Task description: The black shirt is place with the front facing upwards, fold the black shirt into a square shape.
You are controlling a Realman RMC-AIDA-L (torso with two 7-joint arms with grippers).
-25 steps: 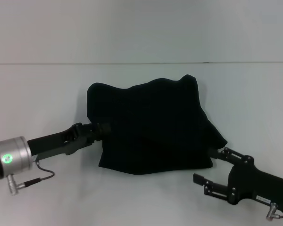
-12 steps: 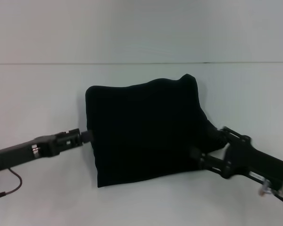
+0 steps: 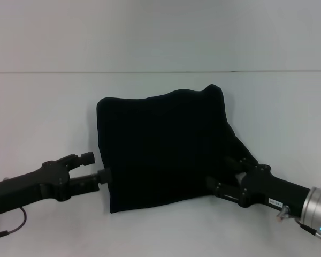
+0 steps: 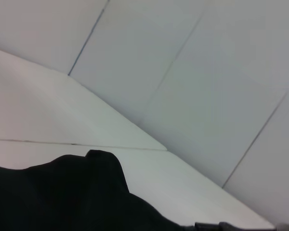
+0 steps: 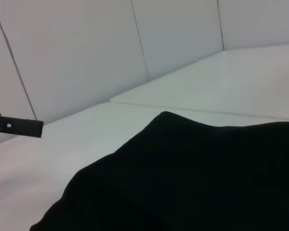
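Observation:
The black shirt (image 3: pixel 163 144) lies on the white table (image 3: pixel 37 112) as a folded, roughly square bundle with a raised far right corner. No lettering shows. My left gripper (image 3: pixel 96 165) is open just off the shirt's left edge, its lower fingertip at the cloth. My right gripper (image 3: pixel 222 174) is open at the shirt's near right corner, with its fingers (image 3: pixel 216 188) set apart along the cloth edge. The shirt (image 4: pixel 58 192) fills the low part of the left wrist view. In the right wrist view the shirt (image 5: pixel 197 173) is close, with the left gripper's finger (image 5: pixel 19 126) beyond it.
A seam (image 3: pixel 160 72) runs across the table behind the shirt. Pale wall panels (image 4: pixel 207 86) stand at the back of the table. Bare tabletop lies to the left, to the right and in front of the shirt.
My left gripper has pulled back to the shirt's left edge and opened. My right gripper has moved in to the shirt's near right corner. The bundle lies flatter.

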